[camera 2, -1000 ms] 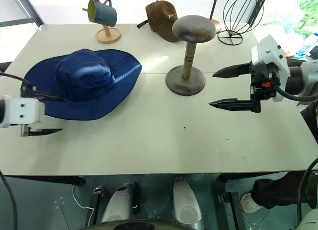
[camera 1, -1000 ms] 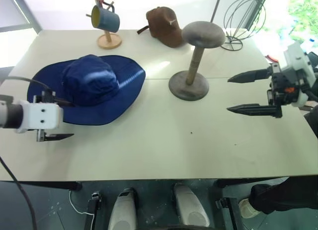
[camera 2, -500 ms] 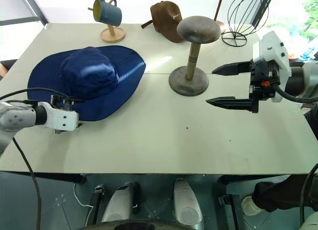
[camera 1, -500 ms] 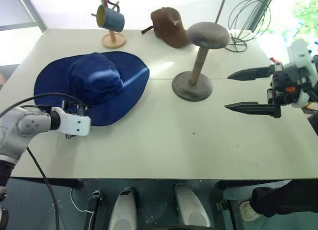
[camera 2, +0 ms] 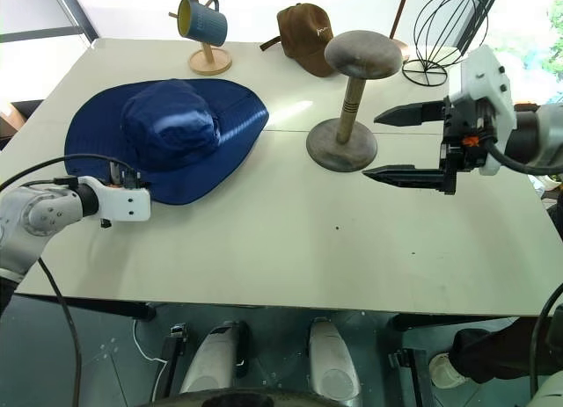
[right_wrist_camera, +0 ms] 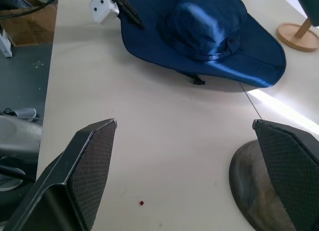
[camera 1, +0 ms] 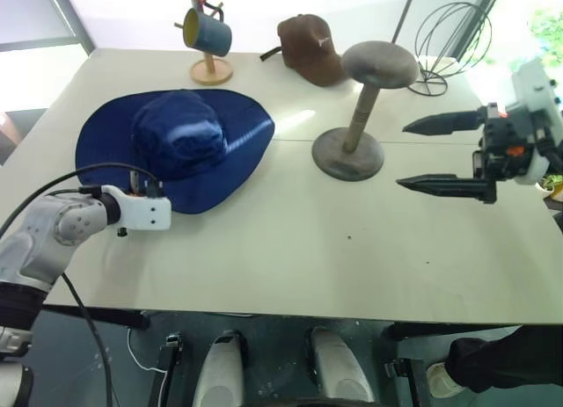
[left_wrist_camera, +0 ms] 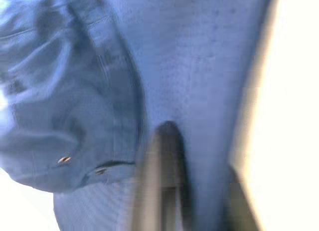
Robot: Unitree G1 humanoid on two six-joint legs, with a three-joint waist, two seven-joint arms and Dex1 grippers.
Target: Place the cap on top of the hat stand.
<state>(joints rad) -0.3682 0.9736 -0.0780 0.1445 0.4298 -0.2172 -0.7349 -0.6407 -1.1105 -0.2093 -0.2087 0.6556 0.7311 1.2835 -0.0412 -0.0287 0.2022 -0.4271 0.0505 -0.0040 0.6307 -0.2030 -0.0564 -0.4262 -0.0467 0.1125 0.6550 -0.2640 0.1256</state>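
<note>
Pinching the cap's (camera 1: 176,143) near brim, the left gripper (right_wrist_camera: 130,12) sits closed.

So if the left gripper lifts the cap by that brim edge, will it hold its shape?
Probably not. The cap is thin fabric with a creased crown, so it should droop from the left gripper. The wide brim lies flat and will likely hang. It looks light, so a shut pinch should carry it.

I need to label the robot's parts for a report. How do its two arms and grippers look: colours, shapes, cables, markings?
The left arm is rounded silver-grey metal ending in a white boxy wrist block, with a thin black cable looping over it. The left gripper has slim black fingers. The right gripper has two long, tapering black fingers with textured inner pads, on a black body with an orange mark and a white housing.
</note>
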